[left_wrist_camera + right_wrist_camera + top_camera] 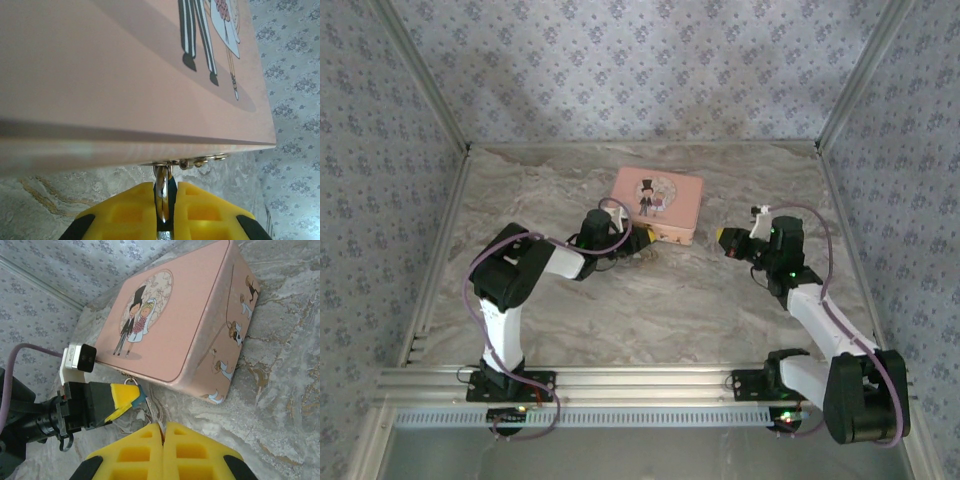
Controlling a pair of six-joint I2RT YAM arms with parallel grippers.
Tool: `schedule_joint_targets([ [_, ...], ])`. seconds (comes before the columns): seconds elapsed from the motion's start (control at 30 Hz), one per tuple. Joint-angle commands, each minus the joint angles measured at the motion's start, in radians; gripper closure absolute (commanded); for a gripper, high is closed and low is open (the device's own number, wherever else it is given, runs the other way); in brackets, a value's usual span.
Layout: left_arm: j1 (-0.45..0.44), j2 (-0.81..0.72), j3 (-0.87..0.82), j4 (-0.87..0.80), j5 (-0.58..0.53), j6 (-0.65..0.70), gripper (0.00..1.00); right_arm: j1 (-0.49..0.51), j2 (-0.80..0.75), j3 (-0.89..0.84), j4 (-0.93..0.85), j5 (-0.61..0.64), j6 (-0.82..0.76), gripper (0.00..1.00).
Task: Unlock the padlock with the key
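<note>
A pink tin (658,200) with a cartoon couple lies at the back middle of the marble table. From the clasp on its front edge hangs the tiny dark-blue padlock (137,396). My left gripper (642,240) is shut on the padlock (162,195), whose silver shackle stands between the yellow fingers (122,394). My right gripper (722,238) hovers to the right of the tin's front corner, shut on the key (154,414). The thin silver blade sticks out of the right gripper (163,426) and points towards the padlock. Its tip does not touch the lock.
Patterned walls (620,70) close in the table on three sides, with a metal rail (620,380) along the near edge. The tin (175,325) rests flat, its long side facing both arms. Bare marble (650,310) stretches between the arms.
</note>
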Motion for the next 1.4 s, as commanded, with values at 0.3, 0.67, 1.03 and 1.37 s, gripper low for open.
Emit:
schedule_joint_targets([
  [0.3,-0.009,-0.032,0.071,0.035,0.004,-0.105,1.00,0.024,0.012,-0.042,0.094,-0.042,0.109,1.00],
  [0.67,-0.007,-0.048,0.115,-0.084,-0.032,-0.112,1.00,0.038,0.018,0.079,-0.020,-0.064,0.361,1.00],
  [1.03,-0.002,-0.101,0.175,-0.282,-0.063,-0.113,1.00,0.109,0.037,0.072,-0.021,-0.027,0.521,1.00],
  [1.37,0.012,-0.129,0.210,-0.359,-0.049,-0.166,1.00,0.235,0.138,-0.038,0.263,0.069,0.595,1.00],
])
